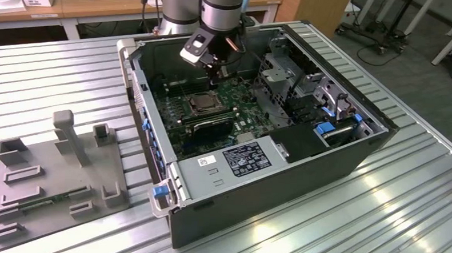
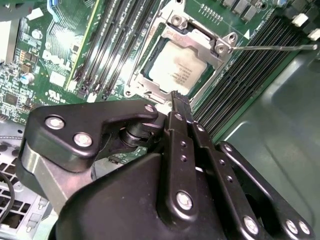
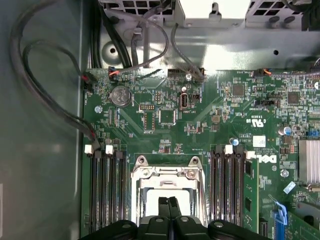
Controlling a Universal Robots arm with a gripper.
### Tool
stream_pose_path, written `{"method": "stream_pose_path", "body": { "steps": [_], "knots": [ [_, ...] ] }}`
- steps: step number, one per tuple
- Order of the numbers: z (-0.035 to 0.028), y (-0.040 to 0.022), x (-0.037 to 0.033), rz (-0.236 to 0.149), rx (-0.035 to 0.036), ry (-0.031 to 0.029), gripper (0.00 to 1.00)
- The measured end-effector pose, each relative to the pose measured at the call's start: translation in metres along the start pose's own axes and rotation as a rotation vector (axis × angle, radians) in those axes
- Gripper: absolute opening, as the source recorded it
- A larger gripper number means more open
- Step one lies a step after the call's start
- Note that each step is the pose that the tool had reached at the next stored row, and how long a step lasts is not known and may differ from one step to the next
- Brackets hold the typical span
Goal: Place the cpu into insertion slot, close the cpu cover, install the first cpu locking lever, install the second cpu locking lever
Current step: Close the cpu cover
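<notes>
The cpu [image 2: 176, 68], pale and square, lies in the insertion slot [image 1: 204, 104] on the green motherboard inside the open computer case. The silvery cpu cover [image 2: 200, 40] lies flat over it, its cut-out showing the chip, and it appears as a frame [image 3: 167, 173] in the first wrist view. One thin metal locking lever [image 2: 275, 48] sticks out sideways from the socket corner, free of any catch. My gripper [image 1: 216, 79] hangs just above the socket's edge. Its black fingers [image 3: 163, 202] are pressed together with nothing between them, the tip [image 2: 176, 96] close to the cover's rim.
Long black memory slots [image 3: 105, 190] flank the socket on both sides. Black cables [image 3: 45, 100] run along the case wall. A metal drive cage [image 1: 289, 72] and the case walls [image 1: 142, 117] hem in the board. A grey fixture [image 1: 56, 170] stands on the ribbed table at the exterior view's left.
</notes>
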State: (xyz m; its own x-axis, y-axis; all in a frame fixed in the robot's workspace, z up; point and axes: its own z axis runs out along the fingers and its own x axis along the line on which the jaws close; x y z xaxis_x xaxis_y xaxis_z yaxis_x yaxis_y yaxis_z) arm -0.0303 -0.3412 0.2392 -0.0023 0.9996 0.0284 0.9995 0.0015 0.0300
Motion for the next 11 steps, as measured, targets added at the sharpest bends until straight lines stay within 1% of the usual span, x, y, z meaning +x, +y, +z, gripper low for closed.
{"method": "stream_pose_path", "body": {
  "steps": [4, 11],
  "knots": [
    [0.0, -0.0033, 0.0, 0.0, 0.0001, -0.0001, 0.11],
    [0.0, -0.0034, 0.0, 0.0, 0.0001, -0.0001, 0.11]
  ]
}}
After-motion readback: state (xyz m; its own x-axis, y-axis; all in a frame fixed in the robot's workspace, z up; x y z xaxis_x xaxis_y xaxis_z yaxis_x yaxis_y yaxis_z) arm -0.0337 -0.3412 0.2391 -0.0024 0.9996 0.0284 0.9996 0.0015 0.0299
